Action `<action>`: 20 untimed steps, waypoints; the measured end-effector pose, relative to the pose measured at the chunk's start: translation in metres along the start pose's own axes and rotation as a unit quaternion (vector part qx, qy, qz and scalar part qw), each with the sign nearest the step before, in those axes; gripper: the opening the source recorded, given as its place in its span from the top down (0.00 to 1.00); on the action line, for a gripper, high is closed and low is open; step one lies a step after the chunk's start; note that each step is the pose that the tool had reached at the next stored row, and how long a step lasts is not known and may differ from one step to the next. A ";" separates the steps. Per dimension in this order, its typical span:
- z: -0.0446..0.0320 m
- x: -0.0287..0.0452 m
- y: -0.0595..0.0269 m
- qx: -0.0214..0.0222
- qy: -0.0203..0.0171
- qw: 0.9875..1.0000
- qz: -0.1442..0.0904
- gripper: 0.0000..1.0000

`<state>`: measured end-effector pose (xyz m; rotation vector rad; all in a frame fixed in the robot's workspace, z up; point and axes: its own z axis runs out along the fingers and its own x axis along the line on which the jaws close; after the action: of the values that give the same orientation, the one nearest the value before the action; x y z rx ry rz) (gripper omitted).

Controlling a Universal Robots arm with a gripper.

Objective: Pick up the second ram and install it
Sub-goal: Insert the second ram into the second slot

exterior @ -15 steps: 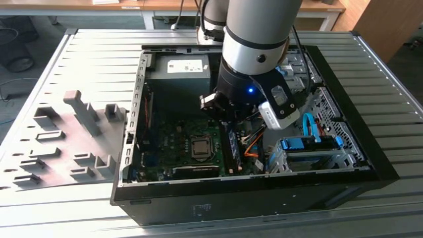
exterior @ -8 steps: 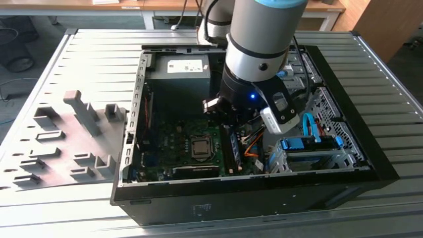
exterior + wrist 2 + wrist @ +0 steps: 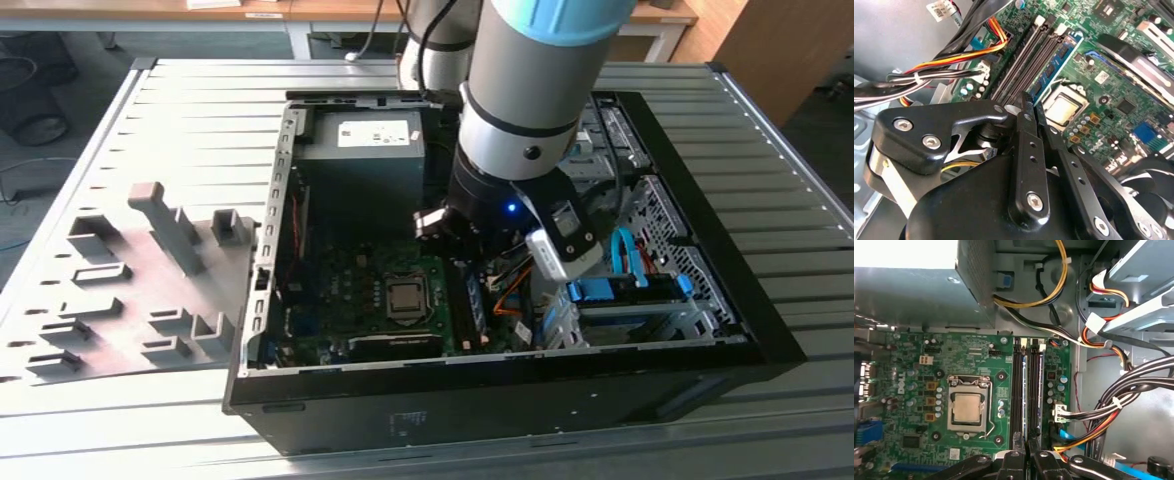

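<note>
- Ram [image 3: 1025,390] stands on edge in the motherboard [image 3: 914,370] slot bank, between two black slots [image 3: 1017,390]. In the second wrist view its chips and blue-green board [image 3: 1058,61] run from the far latch to the claw's tip.
- Claw [image 3: 1026,460] is drawn shut with nothing pinched between its fingers. The paired tips sit at the near end of the ram. I cannot tell whether they touch it or hang just above.
- Whether the stick is fully home is not clear, and the near latch is hidden behind the fingers.
- Risk: pressure at one end only could leave the ram tilted, with one end down and the far end proud and unlatched.
- Risk: if the tips sit off the stick's thin top edge, they could slip onto a neighbouring slot or the board and scrape parts.
- Risk: the cable bundle [image 3: 1134,390] runs near the claw's body, so any sideways drift could snag it.
- Risk: the CPU [image 3: 968,407] lies bare just beside the slots, so a slip that way could strike it.
</note>
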<state>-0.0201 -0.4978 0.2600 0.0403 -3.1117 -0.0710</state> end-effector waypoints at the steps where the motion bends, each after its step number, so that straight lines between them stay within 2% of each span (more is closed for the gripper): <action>1: 0.0018 -0.0005 -0.0001 0.000 0.000 1.000 0.000 0.86; 13: 0.0222 -0.0048 -0.0011 0.000 0.001 1.000 0.000 0.86; 20: 0.0296 -0.0055 -0.0015 0.000 0.001 1.000 0.000 0.86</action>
<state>-0.0155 -0.4978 0.2303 0.0402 -3.1104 -0.0710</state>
